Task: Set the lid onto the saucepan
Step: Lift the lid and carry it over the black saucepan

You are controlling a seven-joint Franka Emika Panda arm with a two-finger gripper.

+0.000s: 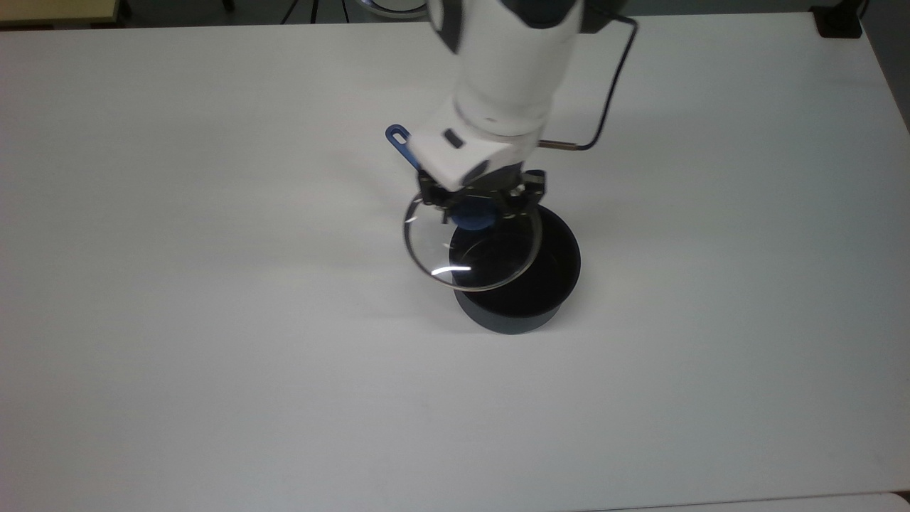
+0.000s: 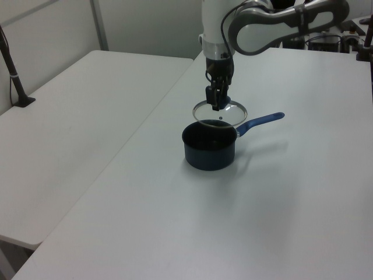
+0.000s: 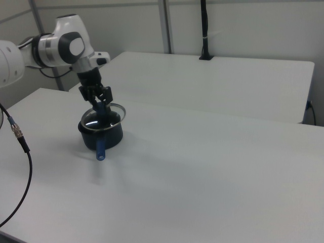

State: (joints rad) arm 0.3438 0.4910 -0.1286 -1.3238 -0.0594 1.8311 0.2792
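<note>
A robot arm holds a glass lid point(image 1: 470, 247) above a white table point(image 1: 213, 320), the gripper point(image 1: 475, 210) clamped on the lid's blue knob point(image 1: 473, 217), with the disc hanging just beneath the fingers. In the top view, the blue handle's looped end point(image 1: 396, 134) shows just to the gripper's left, and the dark saucepan point(image 1: 517, 284) sits below and slightly to its right, its rim only partly covered by the glass. The left view shows the lid point(image 2: 220, 114) hanging clear above the pot point(image 2: 210, 146), not resting on it; the right view agrees, with the lid point(image 3: 104, 117) close over the pan's mouth point(image 3: 101, 132). Pick-up and most of the carry appear done. What seems left is a small shift to centre the lid, lowering it onto the rim, and letting go.
</note>
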